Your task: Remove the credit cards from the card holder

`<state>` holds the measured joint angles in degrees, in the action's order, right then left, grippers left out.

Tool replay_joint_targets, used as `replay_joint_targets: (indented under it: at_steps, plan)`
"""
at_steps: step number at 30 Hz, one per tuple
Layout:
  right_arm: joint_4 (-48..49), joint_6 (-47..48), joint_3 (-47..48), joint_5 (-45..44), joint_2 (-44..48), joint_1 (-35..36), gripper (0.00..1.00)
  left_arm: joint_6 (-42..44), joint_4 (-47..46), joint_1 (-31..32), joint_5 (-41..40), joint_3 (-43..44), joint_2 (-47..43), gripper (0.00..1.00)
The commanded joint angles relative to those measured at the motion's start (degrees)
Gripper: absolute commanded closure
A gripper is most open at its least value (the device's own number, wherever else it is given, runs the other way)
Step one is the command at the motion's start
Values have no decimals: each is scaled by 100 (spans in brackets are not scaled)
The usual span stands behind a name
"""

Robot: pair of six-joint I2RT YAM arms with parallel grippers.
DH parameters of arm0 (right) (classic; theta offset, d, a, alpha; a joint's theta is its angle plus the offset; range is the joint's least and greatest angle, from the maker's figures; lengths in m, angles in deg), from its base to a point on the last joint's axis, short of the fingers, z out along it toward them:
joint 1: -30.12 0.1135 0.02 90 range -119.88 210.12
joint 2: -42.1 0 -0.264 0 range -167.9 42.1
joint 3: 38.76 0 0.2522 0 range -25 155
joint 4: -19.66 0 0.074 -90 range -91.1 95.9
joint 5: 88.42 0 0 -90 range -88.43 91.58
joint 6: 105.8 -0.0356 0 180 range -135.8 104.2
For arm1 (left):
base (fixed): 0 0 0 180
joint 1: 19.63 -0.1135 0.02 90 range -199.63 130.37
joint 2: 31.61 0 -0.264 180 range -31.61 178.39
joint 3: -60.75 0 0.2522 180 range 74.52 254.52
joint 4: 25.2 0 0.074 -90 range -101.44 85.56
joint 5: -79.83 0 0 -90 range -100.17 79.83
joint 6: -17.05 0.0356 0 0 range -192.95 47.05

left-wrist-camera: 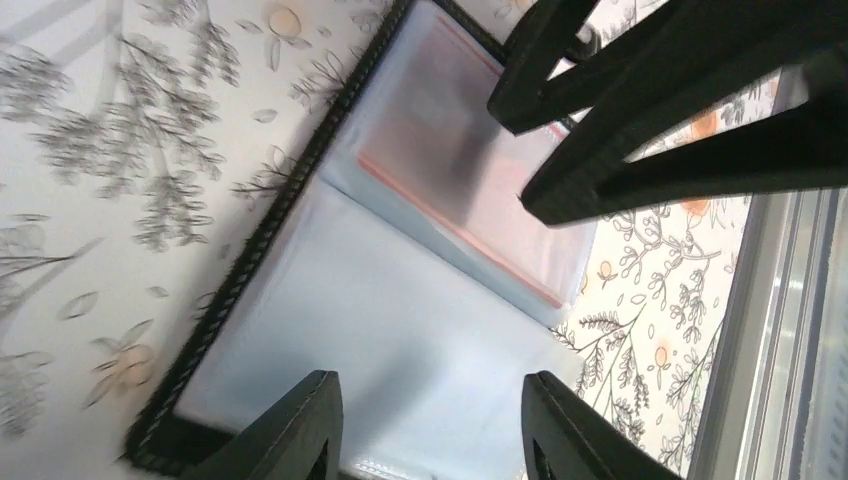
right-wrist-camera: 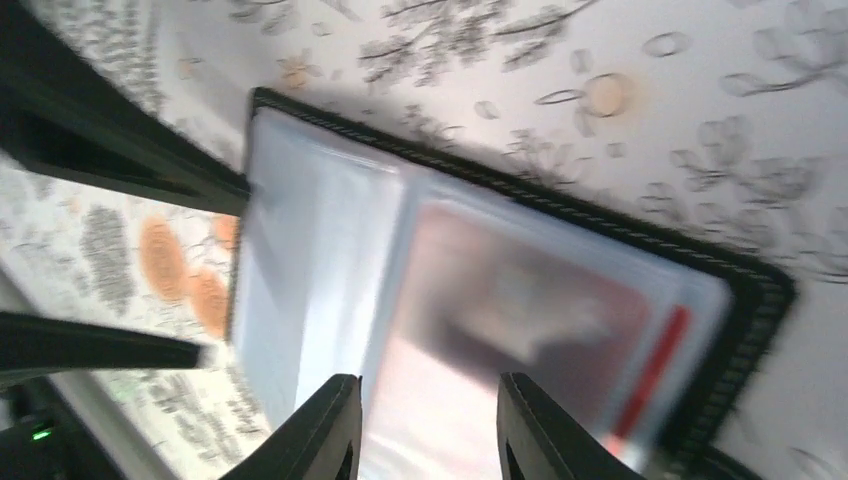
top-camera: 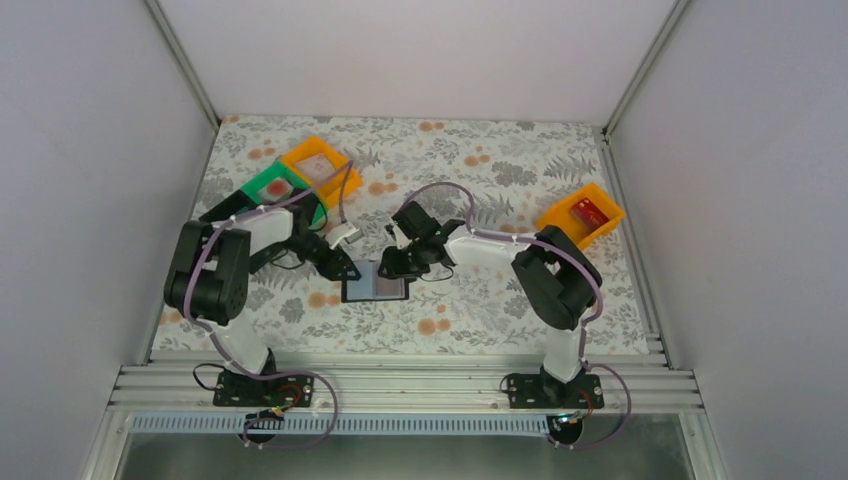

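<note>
The card holder (top-camera: 375, 284) lies open on the flowered table between my two grippers. In the left wrist view its near pocket (left-wrist-camera: 400, 330) is pale bluish, and the far pocket holds a reddish-edged credit card (left-wrist-camera: 450, 170) under clear plastic. The same card shows blurred in the right wrist view (right-wrist-camera: 530, 310), inside the holder's black stitched rim (right-wrist-camera: 740, 270). My left gripper (left-wrist-camera: 430, 425) is open and empty just above the holder's left half. My right gripper (right-wrist-camera: 428, 425) is open and empty just above the card pocket. A red card (top-camera: 590, 211) lies in the right orange tray.
An orange tray (top-camera: 318, 160), a green tray (top-camera: 275, 186) and a black tray (top-camera: 222, 211) stand at the back left, behind my left arm. Another orange tray (top-camera: 566, 222) stands at the right. The table's aluminium rail (top-camera: 400, 385) runs along the near edge.
</note>
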<state>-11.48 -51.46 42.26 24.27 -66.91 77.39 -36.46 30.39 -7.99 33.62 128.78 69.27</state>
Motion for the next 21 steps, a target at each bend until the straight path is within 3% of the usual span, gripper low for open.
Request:
replay_joint_targets:
  at_steps: [1,6,13,19,21]
  plan:
    - [-1146,298,413,-1321,166,-35,61,207,233,-128,-163,178,-598,50]
    - [-1598,421,330,-1910,342,-97,53,265,321,-244,-643,77,-741,40]
    - [-1748,490,226,-1826,217,-44,39,-19,-8,-311,-834,-142,-702,35]
    - [-1977,424,178,-2241,283,20,37,-73,-131,-309,-911,-257,-696,34]
    - [-1899,418,108,-2214,328,17,42,-74,-139,-307,-886,-251,-670,34]
